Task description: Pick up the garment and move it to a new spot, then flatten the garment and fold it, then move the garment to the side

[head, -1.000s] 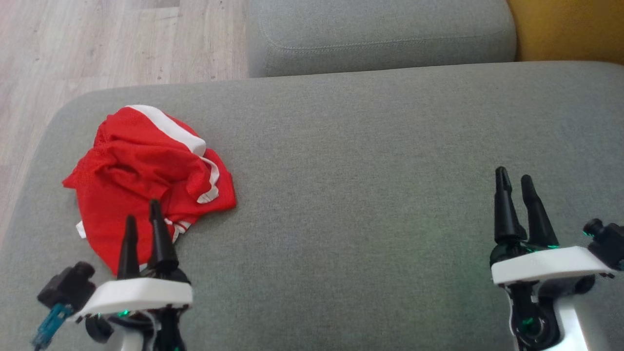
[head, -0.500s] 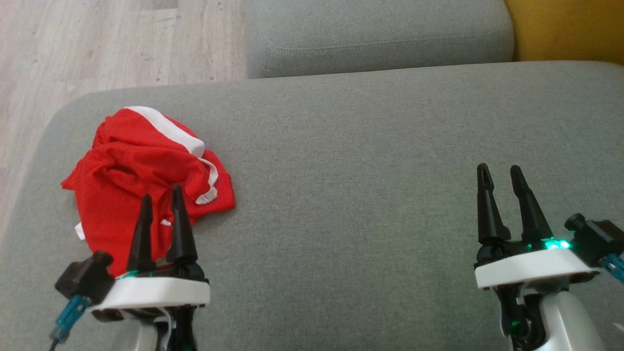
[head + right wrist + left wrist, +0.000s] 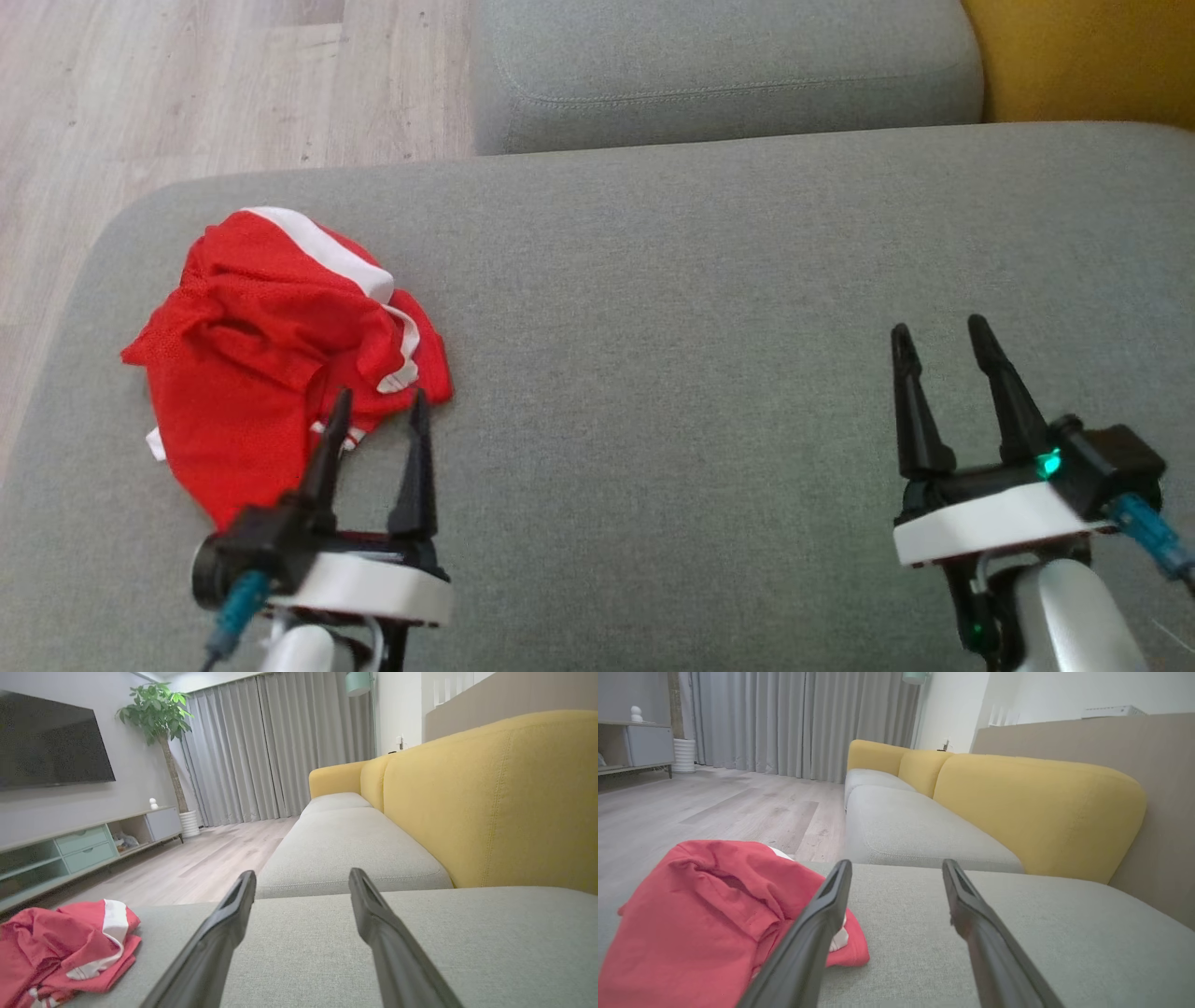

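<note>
A crumpled red garment [image 3: 271,355] with white trim lies in a heap on the left part of the grey sofa cushion [image 3: 709,308]. My left gripper [image 3: 381,403] is open, its fingers pointing at the heap's near right edge, with nothing between them. In the left wrist view the garment [image 3: 710,914] lies left of the gripper [image 3: 896,868], and one finger crosses in front of its corner. Far to the right, my right gripper [image 3: 938,334] hovers open and empty over bare cushion. The right wrist view shows the garment [image 3: 65,947] at its lower left and the gripper [image 3: 302,877].
A second grey seat cushion [image 3: 719,65] adjoins at the back, with a yellow backrest [image 3: 1083,56] on the right. Wooden floor [image 3: 187,84] lies beyond the cushion's left edge. A TV cabinet [image 3: 84,844] and a potted plant [image 3: 159,714] stand across the room.
My left gripper has shifted right, from over the garment's near part to its right edge. The right gripper has drifted slightly left. The garment has not moved.
</note>
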Controlling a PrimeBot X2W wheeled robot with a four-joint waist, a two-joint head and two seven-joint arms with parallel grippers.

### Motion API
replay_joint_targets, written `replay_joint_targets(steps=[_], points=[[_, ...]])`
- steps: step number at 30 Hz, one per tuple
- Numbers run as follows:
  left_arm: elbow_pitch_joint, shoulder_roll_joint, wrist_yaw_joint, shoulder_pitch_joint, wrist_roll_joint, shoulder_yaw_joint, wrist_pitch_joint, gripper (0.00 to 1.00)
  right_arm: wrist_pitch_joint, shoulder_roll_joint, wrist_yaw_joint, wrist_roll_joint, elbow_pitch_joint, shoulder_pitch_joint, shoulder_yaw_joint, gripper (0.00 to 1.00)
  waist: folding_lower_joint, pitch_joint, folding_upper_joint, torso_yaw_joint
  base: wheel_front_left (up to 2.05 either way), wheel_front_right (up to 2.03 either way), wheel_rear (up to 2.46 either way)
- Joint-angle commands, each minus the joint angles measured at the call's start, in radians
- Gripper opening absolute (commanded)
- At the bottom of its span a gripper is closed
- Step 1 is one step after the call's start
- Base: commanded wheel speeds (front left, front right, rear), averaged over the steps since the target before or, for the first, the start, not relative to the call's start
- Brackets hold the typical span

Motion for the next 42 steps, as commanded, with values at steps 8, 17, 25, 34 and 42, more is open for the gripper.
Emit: replay_joint_targets(steps=[8,17,25,34,42], points=[[-0.037,0.041,0.054,-0.090,0.113,-0.057,-0.038,1.00,-0.039,-0.007,-0.001,-0.176,-0.062,-0.039,0.038,1.00,0.0000,0.005,0.0000,0.000,0.00,0.00,0.00],[-0.047,-0.001,0.025,-0.058,0.044,0.000,-0.064,1.00,-0.065,-0.007,-0.001,0.019,-0.036,-0.025,0.052,1.00,0.0000,0.008,0.0000,-0.003,0.00,0.00,0.00],[-0.024,-0.032,-0.054,-0.023,0.050,0.063,-0.085,1.00,-0.086,-0.008,-0.001,0.055,0.024,-0.014,0.063,1.00,0.0000,0.005,0.0000,-0.006,0.00,0.00,0.00],[0.047,-0.047,-0.113,-0.005,0.040,0.074,-0.101,1.00,-0.102,-0.008,-0.001,0.025,0.061,-0.011,0.083,1.00,0.0000,0.001,0.0000,-0.014,0.00,0.00,0.00],[0.047,-0.051,-0.122,-0.007,0.039,0.084,-0.101,1.00,-0.102,-0.008,-0.001,0.037,0.070,-0.011,0.087,1.00,0.0000,-0.001,0.0000,-0.010,0.00,0.00,0.00]])
